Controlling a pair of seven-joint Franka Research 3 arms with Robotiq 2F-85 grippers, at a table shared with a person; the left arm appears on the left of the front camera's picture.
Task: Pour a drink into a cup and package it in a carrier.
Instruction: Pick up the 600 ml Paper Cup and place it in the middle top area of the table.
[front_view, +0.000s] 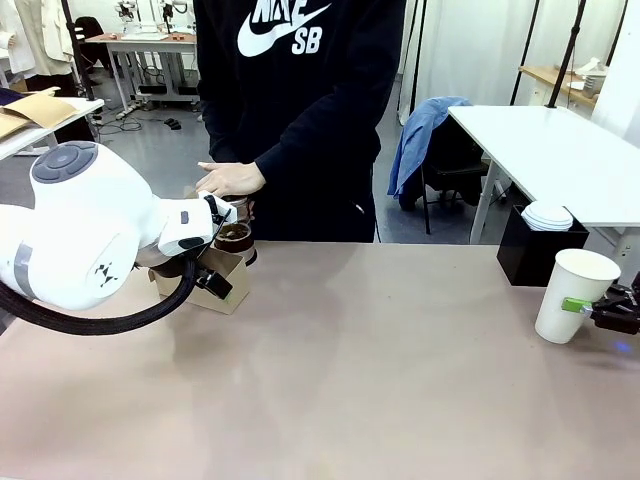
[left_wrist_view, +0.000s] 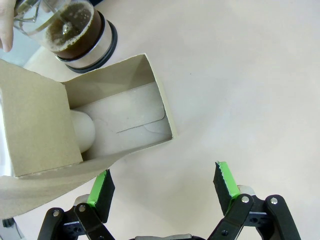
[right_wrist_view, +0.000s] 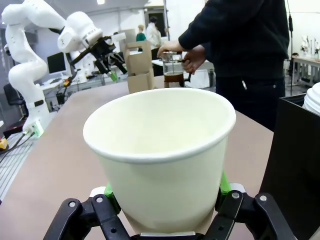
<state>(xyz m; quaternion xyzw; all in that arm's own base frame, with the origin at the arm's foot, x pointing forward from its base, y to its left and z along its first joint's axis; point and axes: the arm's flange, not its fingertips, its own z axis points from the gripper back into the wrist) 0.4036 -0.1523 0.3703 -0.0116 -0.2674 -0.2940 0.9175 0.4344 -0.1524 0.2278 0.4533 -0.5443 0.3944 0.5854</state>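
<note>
1. Pale brown table (front_view: 380, 380) lies between us and a person at the far side. At its right, a black box (front_view: 530, 258) holds stacked white lids (front_view: 547, 215).
2. Far left, the jug (left_wrist_view: 97, 37) holds the dark drink (left_wrist_view: 70, 22), just beside the carrier (left_wrist_view: 160, 100), which has a white rounded thing (left_wrist_view: 82, 131) inside.
3. Our right wrist view shows the cup (right_wrist_view: 160, 150) empty.
4. Our right hand (front_view: 585, 307) is clamped on the cup at the near right. Our left hand (left_wrist_view: 162, 185) hangs spread beside the carrier.

White cup (front_view: 575, 295), brown carrier (left_wrist_view: 35, 125), dark brown drink (left_wrist_view: 75, 22), black box (front_view: 530, 255)
</note>
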